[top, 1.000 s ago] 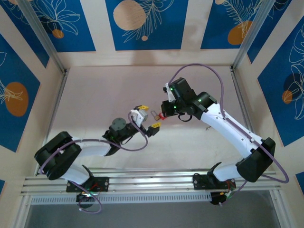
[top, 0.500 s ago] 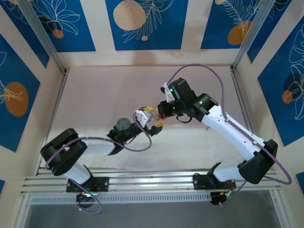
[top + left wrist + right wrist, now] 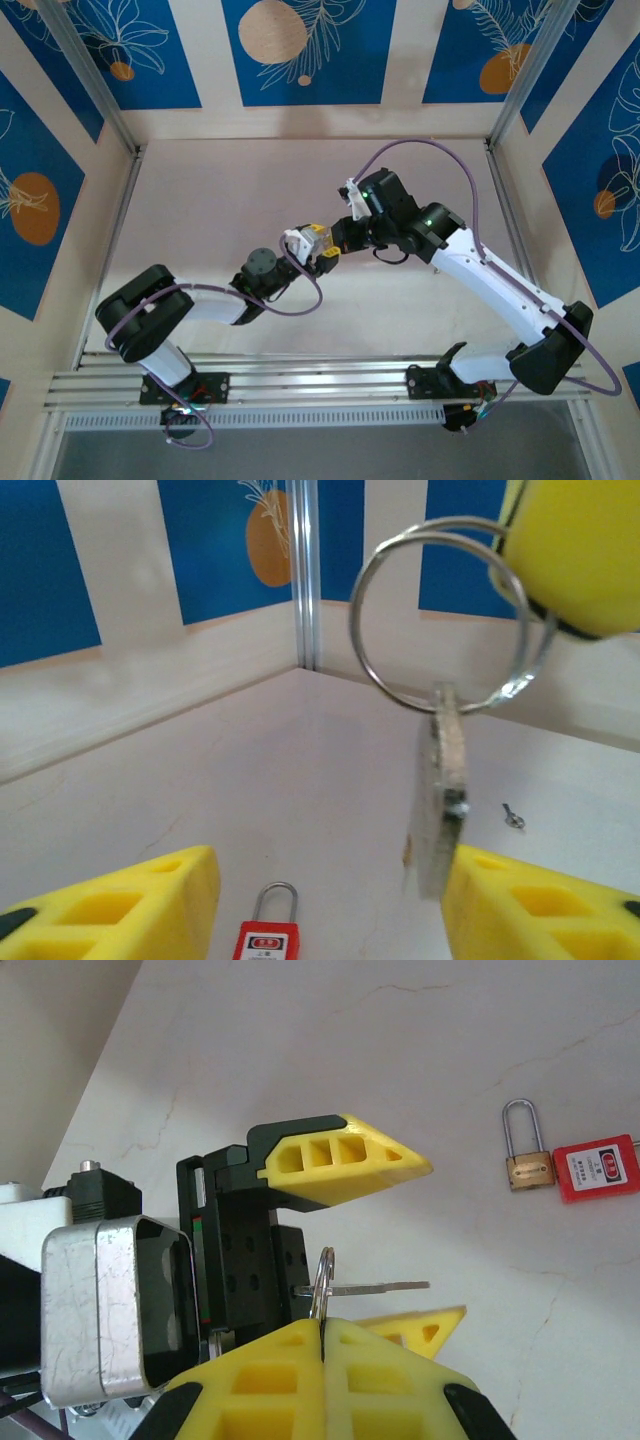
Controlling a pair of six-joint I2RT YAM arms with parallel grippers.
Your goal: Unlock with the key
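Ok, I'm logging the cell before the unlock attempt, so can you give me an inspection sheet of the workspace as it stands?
Surface: table, pale, marbled with faint veins.
Job's things: key on key ring, held off the table; brass padlock and red padlock lie side by side.
Clutter: small metal piece on the table, too small to identify.
Grippers: right gripper shut on key ring; left gripper open, one finger on each side of the key.
Cables: purple cable loops above the right arm, another beside the left.
Surroundings: blue leaf-print wall panels, metal frame posts.
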